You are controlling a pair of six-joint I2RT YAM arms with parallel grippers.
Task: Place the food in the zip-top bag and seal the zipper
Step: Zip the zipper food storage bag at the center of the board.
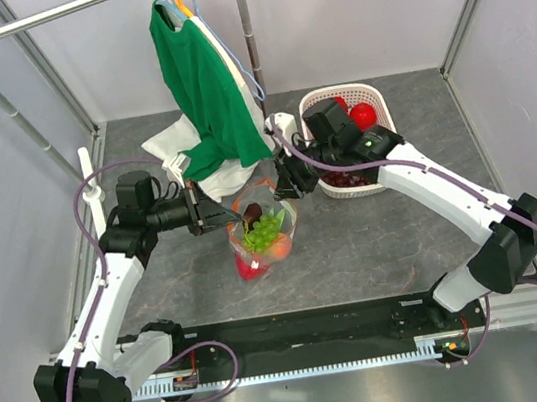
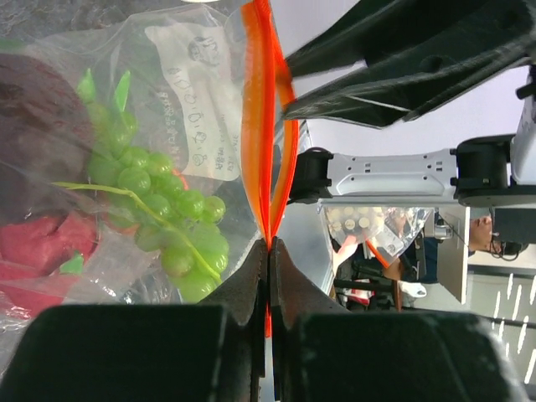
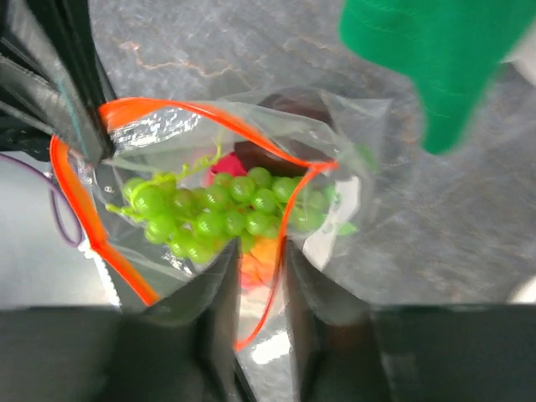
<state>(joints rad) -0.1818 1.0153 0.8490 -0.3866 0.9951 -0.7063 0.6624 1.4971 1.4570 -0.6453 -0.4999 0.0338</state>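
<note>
The clear zip-top bag (image 1: 256,253) hangs in the air between my two grippers at mid table. Inside it are a green grape bunch (image 1: 263,230), a pink dragon fruit (image 2: 42,251) and an orange fruit (image 3: 260,251). My left gripper (image 2: 270,244) is shut on the orange-red zipper (image 2: 258,126) at one end of the mouth. The mouth gapes open in a loop (image 3: 167,109). My right gripper (image 3: 255,251) is open, and the zipper strip (image 3: 280,260) runs loose between its fingers. In the top view the left gripper (image 1: 229,217) and the right gripper (image 1: 285,186) flank the bag.
A white lattice basket (image 1: 338,91) at the back right holds a red fruit (image 1: 363,114) and dark red pieces. A green shirt (image 1: 205,79) hangs from a rack just behind the bag, over a white cloth (image 1: 170,140). A rack pole (image 1: 247,22) stands behind.
</note>
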